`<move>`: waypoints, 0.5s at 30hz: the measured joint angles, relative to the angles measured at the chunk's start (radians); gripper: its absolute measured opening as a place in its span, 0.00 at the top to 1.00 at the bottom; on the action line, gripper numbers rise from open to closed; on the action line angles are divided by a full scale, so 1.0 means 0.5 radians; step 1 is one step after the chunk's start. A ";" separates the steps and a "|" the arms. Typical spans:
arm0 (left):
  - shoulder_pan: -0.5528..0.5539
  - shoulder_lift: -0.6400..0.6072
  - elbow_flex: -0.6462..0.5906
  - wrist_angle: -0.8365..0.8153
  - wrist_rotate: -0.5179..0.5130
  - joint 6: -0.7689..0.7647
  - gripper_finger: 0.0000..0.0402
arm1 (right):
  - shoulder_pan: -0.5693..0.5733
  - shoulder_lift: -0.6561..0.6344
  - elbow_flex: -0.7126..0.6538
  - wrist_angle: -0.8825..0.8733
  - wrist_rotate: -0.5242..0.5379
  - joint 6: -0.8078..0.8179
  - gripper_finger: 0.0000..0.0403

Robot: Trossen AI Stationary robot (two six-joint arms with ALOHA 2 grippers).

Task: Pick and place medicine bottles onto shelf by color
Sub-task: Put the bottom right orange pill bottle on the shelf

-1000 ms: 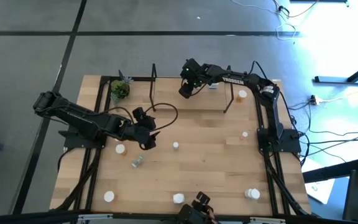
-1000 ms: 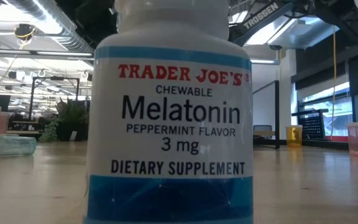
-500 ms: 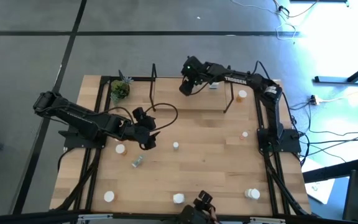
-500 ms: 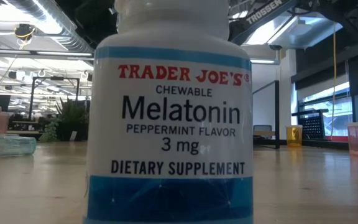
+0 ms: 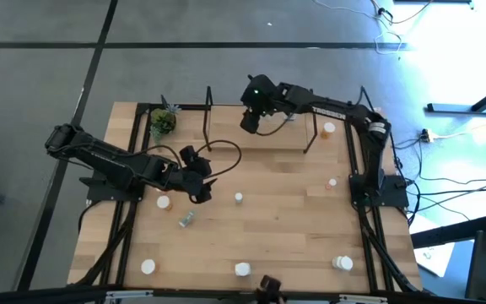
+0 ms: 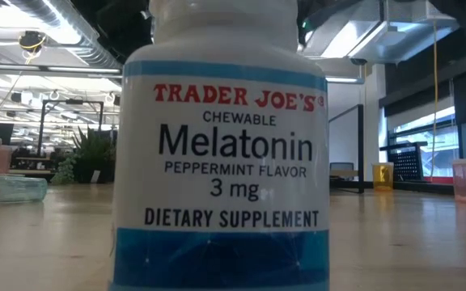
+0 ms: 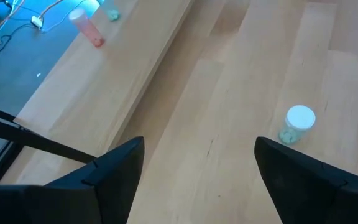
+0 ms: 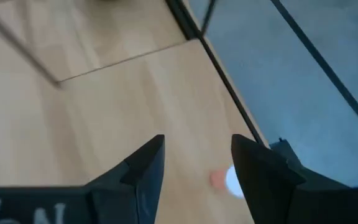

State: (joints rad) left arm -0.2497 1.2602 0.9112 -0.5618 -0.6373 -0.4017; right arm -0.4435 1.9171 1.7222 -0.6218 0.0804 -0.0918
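Observation:
The shelf [image 5: 277,139] is a light-wood board with black uprights along the table's far side. My right gripper [image 5: 251,125] hangs open above it. In the right wrist view an orange bottle with a white cap [image 8: 224,180] shows below its fingers [image 8: 197,140], partly hidden by one, on the wood near the far edge. My left gripper [image 5: 202,194] waits open over the table's left middle. A pale green bottle [image 7: 297,124] stands on the table beyond its fingers [image 7: 199,143]. An orange bottle [image 5: 328,128] stands on the table to the right of the shelf.
Loose bottles are scattered on the table [image 5: 294,211]: two near the middle [image 5: 238,198] [image 5: 164,203], one lying down [image 5: 186,219], others along the near edge [image 5: 242,269]. A white melatonin bottle [image 6: 221,153] fills the low view. A potted plant [image 5: 162,122] stands at the far left.
My right gripper has risen straight up from the shelf with its fingers staying apart. In the low view its arm has gone up out of the picture. The left arm has kept still.

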 joint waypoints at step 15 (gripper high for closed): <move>-0.101 0.000 0.000 -0.030 0.056 -0.087 0.24 | 0.705 -0.371 0.001 -0.579 -0.204 -0.493 0.53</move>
State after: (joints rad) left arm -0.3001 1.2602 0.9112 -0.5770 -0.6094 -0.4453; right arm -0.0908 1.7317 1.7226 -0.9114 -0.0216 -0.3385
